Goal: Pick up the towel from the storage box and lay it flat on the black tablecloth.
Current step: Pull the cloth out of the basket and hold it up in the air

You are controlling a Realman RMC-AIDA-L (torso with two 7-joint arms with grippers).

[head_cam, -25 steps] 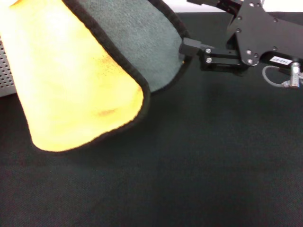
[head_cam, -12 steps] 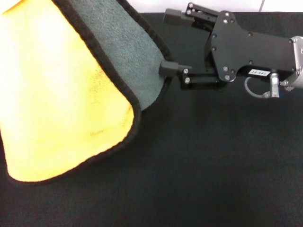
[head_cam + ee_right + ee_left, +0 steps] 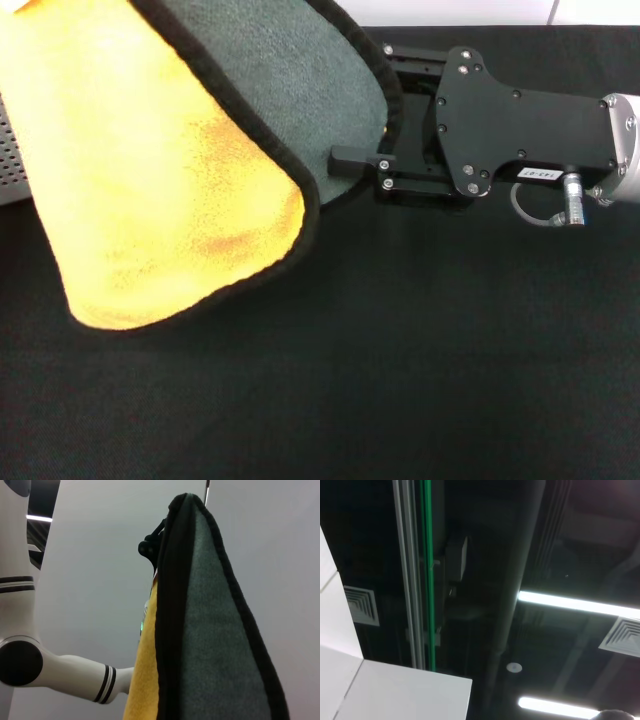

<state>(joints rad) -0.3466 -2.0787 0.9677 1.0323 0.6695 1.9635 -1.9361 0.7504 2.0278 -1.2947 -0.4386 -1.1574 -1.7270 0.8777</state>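
Observation:
The towel (image 3: 170, 170) hangs in the air at the left of the head view, its yellow-orange face forward and its grey-green face (image 3: 290, 90) curling behind, black hem all round. My right gripper (image 3: 372, 105) reaches in from the right and is open, its two fingers (image 3: 350, 158) astride the towel's grey-green edge. The right wrist view looks up along the towel (image 3: 210, 645) to my left gripper (image 3: 149, 547), a dark shape shut on its top corner. A strip of the storage box (image 3: 8, 150) shows at the far left. The black tablecloth (image 3: 420, 360) spreads below.
The left wrist view shows only ceiling lights, ducts and white wall panels. A white wall strip (image 3: 470, 12) runs along the tablecloth's far edge. My left arm's white links (image 3: 60, 665) show beside the towel in the right wrist view.
My right gripper has moved left toward the towel and now straddles its grey-green edge. The towel swung down and left, then back up to the right.

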